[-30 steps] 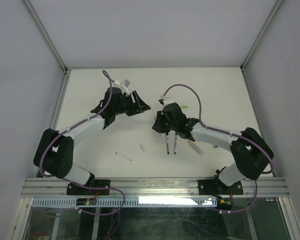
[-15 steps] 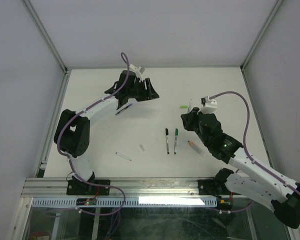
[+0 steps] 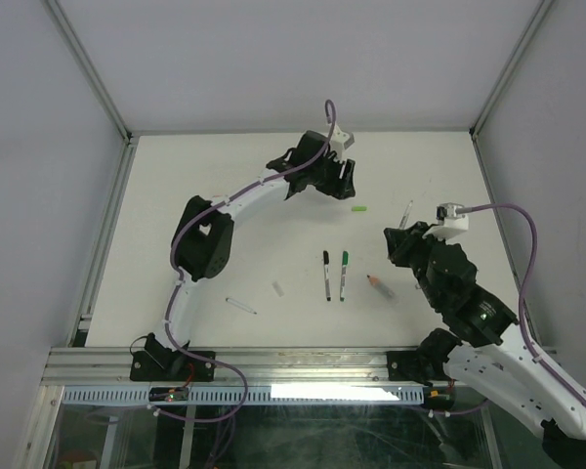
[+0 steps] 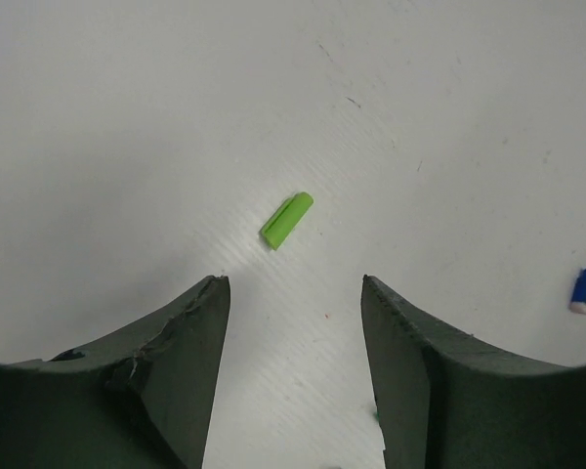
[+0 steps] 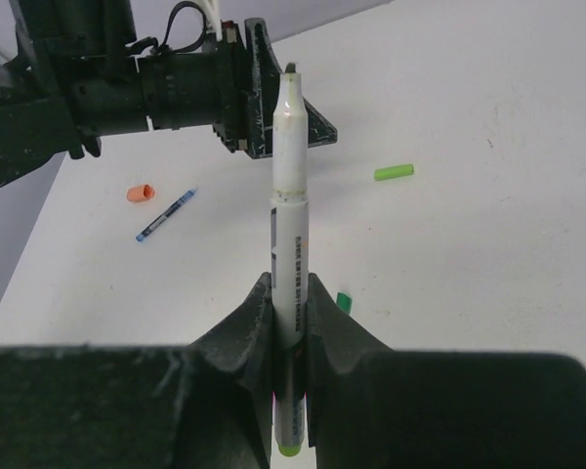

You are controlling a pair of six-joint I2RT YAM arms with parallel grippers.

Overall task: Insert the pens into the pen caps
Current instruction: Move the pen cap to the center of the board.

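White table (image 4: 98,117) below: your left jaws stand open near the light green cap (image 4: 287,220), likely light and slick, so pinch its middle; right jaws clamp the white pen (image 5: 291,195)

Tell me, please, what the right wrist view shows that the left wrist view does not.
Only the right wrist: the right gripper shut on a white-barrelled pen, a short orange plastic cap and a slim blue pen lying on the white table. Only the left wrist: the left gripper from within, dark fingers apart, nothing between them. Both: the short light green plastic cap on that table; the right wrist also sees the left gripper from outside.
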